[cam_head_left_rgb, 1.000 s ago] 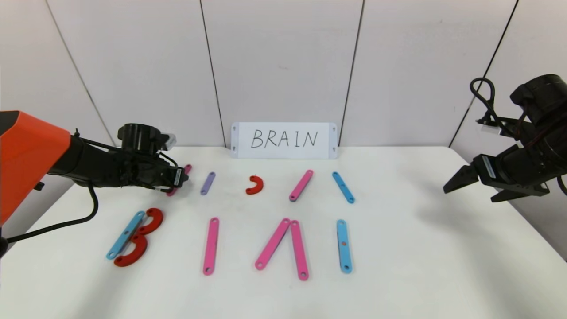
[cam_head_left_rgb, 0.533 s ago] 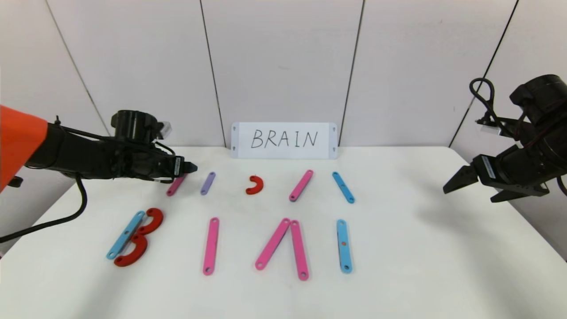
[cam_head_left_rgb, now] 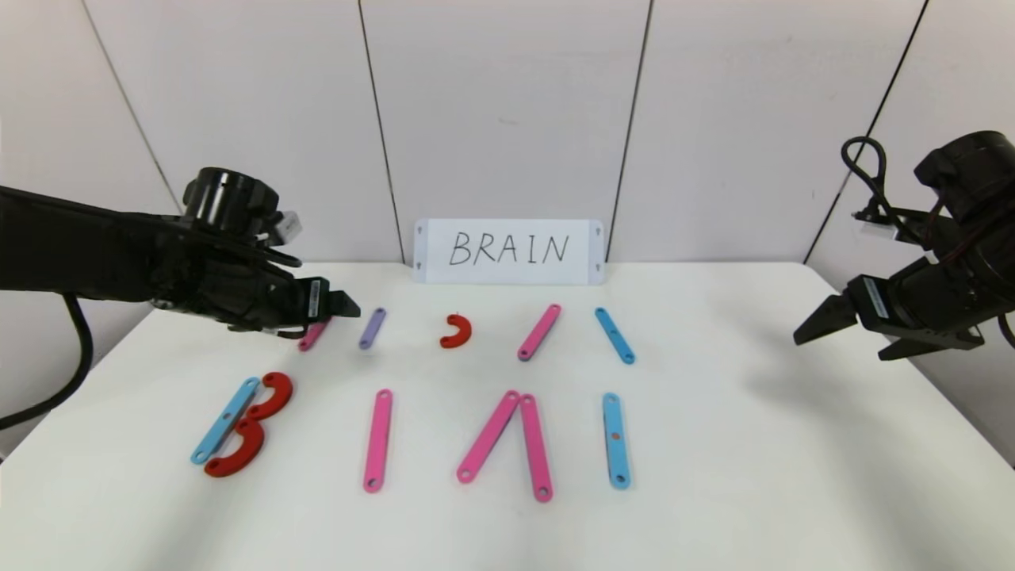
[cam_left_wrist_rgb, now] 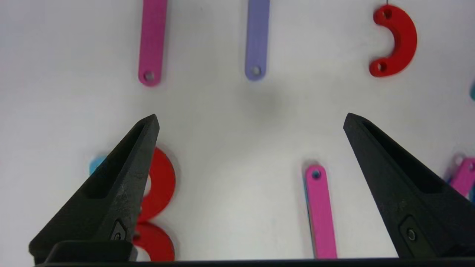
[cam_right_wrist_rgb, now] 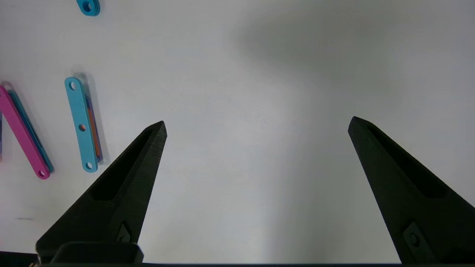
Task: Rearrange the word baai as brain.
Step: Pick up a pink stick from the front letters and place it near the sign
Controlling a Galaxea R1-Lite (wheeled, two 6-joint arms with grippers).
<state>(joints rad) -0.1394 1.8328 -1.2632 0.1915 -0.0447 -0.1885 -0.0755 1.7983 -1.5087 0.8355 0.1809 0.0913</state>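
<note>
The word lies in the front row: a B of a blue bar [cam_head_left_rgb: 224, 420] and two red arcs [cam_head_left_rgb: 271, 395], a pink bar [cam_head_left_rgb: 378, 440], two pink bars [cam_head_left_rgb: 489, 434] leaning into a peak, and a blue bar [cam_head_left_rgb: 615, 438]. Behind lie a short pink bar [cam_head_left_rgb: 309, 338], a purple bar [cam_head_left_rgb: 372, 327], a red arc [cam_head_left_rgb: 457, 331], a pink bar [cam_head_left_rgb: 539, 331] and a blue bar [cam_head_left_rgb: 614, 335]. My left gripper [cam_head_left_rgb: 339, 304] is open and empty, raised over bare table in front of the short pink bar [cam_left_wrist_rgb: 151, 44]. My right gripper [cam_head_left_rgb: 836, 347] is open and empty, held above the table's right side.
A white card [cam_head_left_rgb: 507, 251] with handwritten "BRAIN" stands against the back wall. The white table [cam_head_left_rgb: 714, 476] has its right edge under the right arm. The right wrist view shows the front blue bar [cam_right_wrist_rgb: 81, 124] and bare table under the gripper [cam_right_wrist_rgb: 258, 124].
My left gripper has lifted off the table from the short pink bar and shifted toward the table's front. The bar stays on the table. The right arm has not moved.
</note>
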